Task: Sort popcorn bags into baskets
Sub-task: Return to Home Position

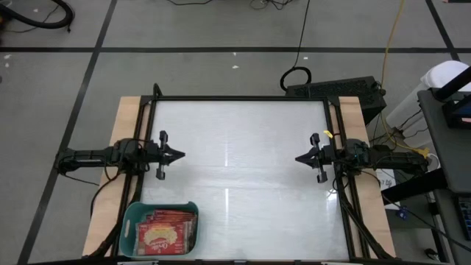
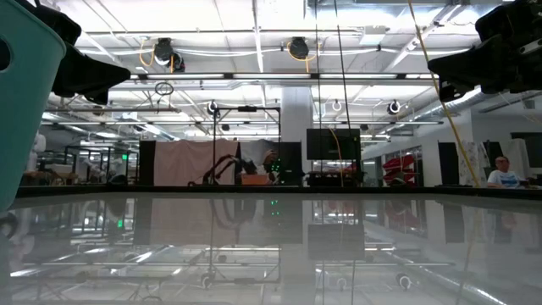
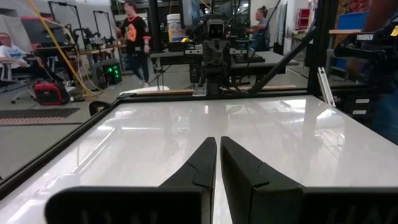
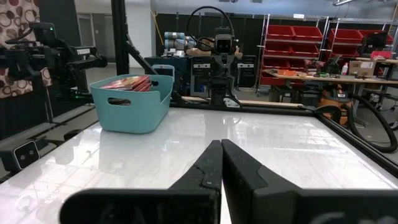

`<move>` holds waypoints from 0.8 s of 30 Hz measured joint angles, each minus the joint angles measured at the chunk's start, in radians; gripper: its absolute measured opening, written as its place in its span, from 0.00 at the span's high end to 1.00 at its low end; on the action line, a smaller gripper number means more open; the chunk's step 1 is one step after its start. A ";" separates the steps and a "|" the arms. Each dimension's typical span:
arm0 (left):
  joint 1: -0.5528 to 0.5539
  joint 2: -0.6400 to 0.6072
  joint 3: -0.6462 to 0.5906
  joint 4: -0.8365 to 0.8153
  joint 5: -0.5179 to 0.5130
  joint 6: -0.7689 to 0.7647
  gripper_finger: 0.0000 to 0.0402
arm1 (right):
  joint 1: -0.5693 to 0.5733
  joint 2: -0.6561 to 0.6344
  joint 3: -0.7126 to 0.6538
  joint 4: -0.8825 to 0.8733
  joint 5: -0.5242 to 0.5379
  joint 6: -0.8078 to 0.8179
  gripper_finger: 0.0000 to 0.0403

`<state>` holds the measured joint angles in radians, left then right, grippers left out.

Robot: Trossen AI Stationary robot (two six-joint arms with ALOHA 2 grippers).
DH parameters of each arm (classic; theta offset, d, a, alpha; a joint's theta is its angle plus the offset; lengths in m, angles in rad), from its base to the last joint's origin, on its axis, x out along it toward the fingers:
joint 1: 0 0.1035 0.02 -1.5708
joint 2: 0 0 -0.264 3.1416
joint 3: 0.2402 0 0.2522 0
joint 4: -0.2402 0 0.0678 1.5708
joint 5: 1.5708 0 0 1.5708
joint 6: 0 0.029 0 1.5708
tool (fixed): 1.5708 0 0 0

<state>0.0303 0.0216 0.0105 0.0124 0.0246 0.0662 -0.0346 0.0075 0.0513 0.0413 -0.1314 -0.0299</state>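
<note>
My left gripper (image 1: 179, 155), 9 o'clock, and right gripper (image 1: 300, 158), 3 o'clock: jaws together, empty. Flat red popcorn bags (image 1: 165, 234) lie in the teal-green rectangular plastic basket (image 1: 129, 221) at 7 o'clock.

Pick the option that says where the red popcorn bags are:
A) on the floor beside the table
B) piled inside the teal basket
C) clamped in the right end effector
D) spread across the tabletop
B: the high view shows the popcorn bags piled inside the teal basket, while the left end effector and the right end effector are shut on nothing.
</note>
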 joint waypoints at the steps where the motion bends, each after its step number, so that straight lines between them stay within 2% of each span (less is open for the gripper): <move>1: 0.000 0.000 0.000 0.000 0.000 0.000 0.93 | 0.000 0.000 0.000 0.000 0.000 0.000 1.00; 24: 0.000 0.000 0.000 0.000 0.000 -0.018 0.93 | 0.000 0.000 0.000 0.000 0.000 0.000 1.00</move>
<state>0.0303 0.0216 0.0105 0.0123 0.0245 0.0484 -0.0348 0.0074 0.0513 0.0411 -0.1314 -0.0299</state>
